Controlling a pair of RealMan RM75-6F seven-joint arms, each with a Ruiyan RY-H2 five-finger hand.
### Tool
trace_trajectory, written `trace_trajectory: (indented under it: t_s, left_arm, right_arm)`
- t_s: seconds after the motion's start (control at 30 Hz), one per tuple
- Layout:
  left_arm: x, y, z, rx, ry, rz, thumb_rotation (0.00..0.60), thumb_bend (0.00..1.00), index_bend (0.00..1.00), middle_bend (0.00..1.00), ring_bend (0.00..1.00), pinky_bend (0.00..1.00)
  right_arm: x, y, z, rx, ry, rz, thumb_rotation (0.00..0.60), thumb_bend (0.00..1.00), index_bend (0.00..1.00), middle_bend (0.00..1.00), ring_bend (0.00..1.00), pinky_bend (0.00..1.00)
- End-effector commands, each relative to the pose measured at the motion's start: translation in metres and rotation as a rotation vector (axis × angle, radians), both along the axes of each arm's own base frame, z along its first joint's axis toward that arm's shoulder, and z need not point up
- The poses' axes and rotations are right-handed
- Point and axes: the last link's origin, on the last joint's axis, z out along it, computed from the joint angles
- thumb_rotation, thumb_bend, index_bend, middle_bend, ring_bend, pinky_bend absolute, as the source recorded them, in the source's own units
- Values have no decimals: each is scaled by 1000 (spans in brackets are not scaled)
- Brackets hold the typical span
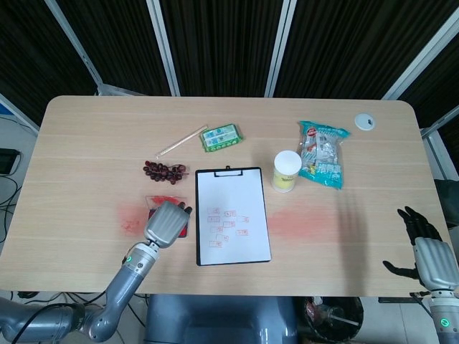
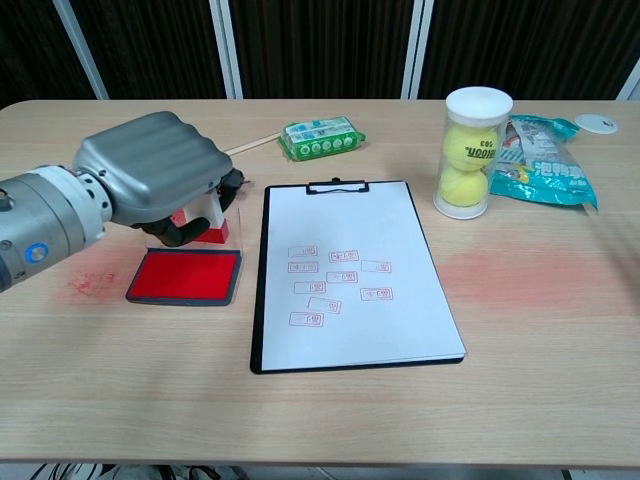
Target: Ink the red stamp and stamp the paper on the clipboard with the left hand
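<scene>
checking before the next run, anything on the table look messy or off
Yes: red smudges stain the bare table, one right of the clipboard at, a fainter one left of the ink pad. The stamp prints on the paper sit at uneven angles.

Red-and-white stamp above ink pad, beside stamped clipboard paper.

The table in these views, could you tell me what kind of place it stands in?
Probably a robot test room, not an office: a bare wooden table before dark curtained panels, with unrelated props such as a clipboard, a tube of tennis balls and a snack bag.
</scene>
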Motion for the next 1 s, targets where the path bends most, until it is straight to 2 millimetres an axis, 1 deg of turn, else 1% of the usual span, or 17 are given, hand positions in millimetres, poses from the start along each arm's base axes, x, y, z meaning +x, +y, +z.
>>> trace_trajectory:
  t_s: [0.03, 0.2, 0.33, 0.6, 0.83, 1.0]
  left_arm:
    - [15, -5, -6, -14, -7, -29, 600, 467, 690, 753, 950, 1000]
    - [36, -14, -20, -51, -12, -76, 600, 468, 694, 757, 955, 1000]
    - [44, -23, -33, -76, -9, -88, 600, 467, 699, 763, 956, 1000]
    - [48, -36, -60, -107, 19, -73, 600, 468, 700, 764, 956, 1000]
    - [51, -51, -75, -134, 29, -88, 600, 468, 711, 774, 956, 1000]
    - [49, -60, -80, -139, 44, -91, 600, 468, 716, 780, 956, 1000]
  right_arm:
    - [0, 0, 0, 2, -6, -2, 600, 140, 0, 0, 0, 135]
    - [0, 0, 0, 3, -19, -8, 600, 140, 0, 0, 0, 135]
    - [-1, -1, 1, 2, -28, -11, 600, 139, 0, 0, 0, 135]
    - [-1, -1, 1, 6, -40, -12, 600, 139, 0, 0, 0, 135]
    - [-1, -2, 1, 8, -47, -15, 600, 140, 0, 0, 0, 135]
    - [-1, -2, 2, 7, -49, -14, 600, 139, 0, 0, 0, 135]
